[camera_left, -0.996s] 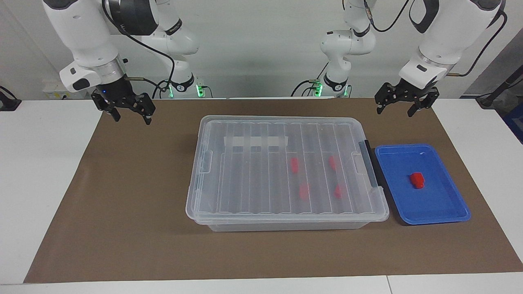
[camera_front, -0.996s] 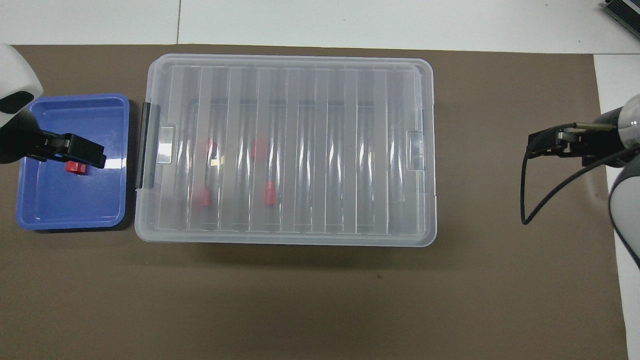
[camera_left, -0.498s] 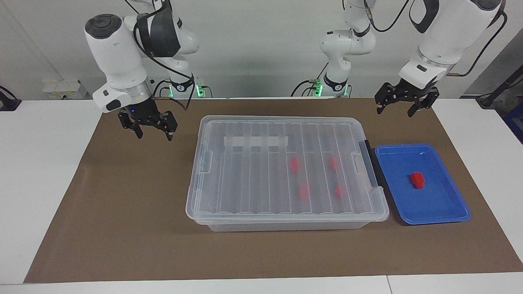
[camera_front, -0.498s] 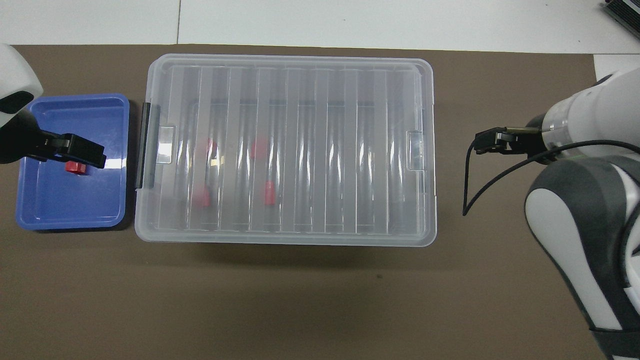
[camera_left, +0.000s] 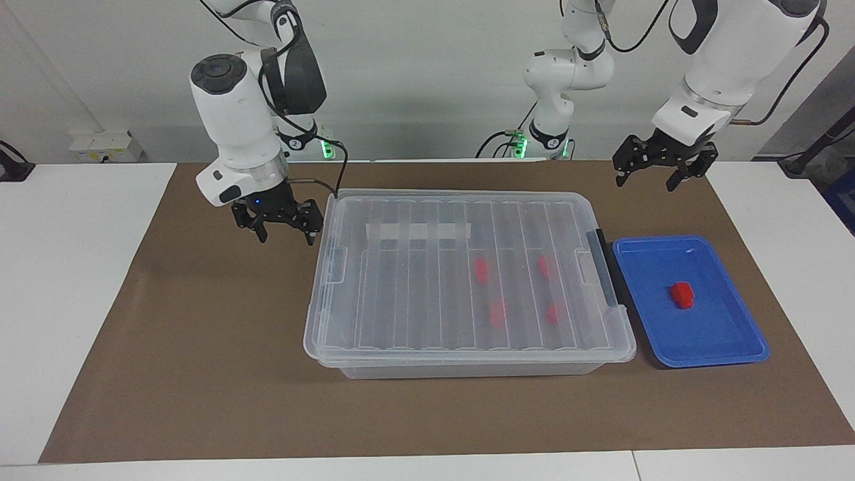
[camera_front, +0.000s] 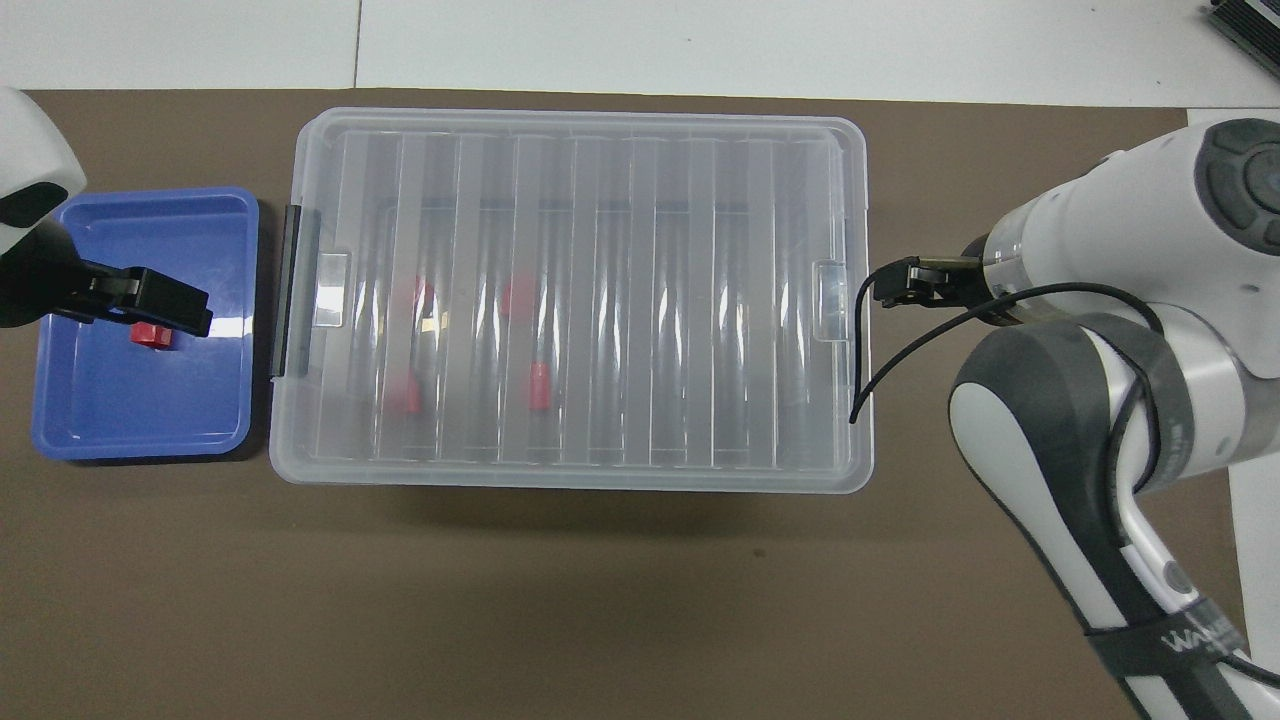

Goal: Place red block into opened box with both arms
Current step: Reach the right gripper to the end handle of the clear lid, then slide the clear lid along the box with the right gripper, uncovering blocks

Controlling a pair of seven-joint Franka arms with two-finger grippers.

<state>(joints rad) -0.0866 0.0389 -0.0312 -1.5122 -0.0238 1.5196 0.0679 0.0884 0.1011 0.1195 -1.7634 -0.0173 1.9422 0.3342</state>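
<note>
Two open grippers hang above the brown mat (camera_left: 200,347), neither holding anything. Nearest the robots, the left gripper (camera_left: 657,172) hovers with its fingers spread high above the blue tray (camera_left: 721,354). The right gripper (camera_left: 286,230) hangs low just beside the box (camera_left: 347,294) at the right arm's end, its fingers apart, close to the middle of the box's end but apart from it; a black cable (camera_front: 868,350) loops from its wrist over the lid's edge. Farther out, the box sits in the middle of the mat with its ribbed clear lid (camera_left: 427,280) still on, a white reflection across the lid and a black handle (camera_left: 604,270) at the end facing the tray. Four red blocks (camera_left: 497,312) show blurred through the lid, inside the box toward the tray end. The red block (camera_left: 682,294) lies alone in the blue tray, beside the box.
</note>
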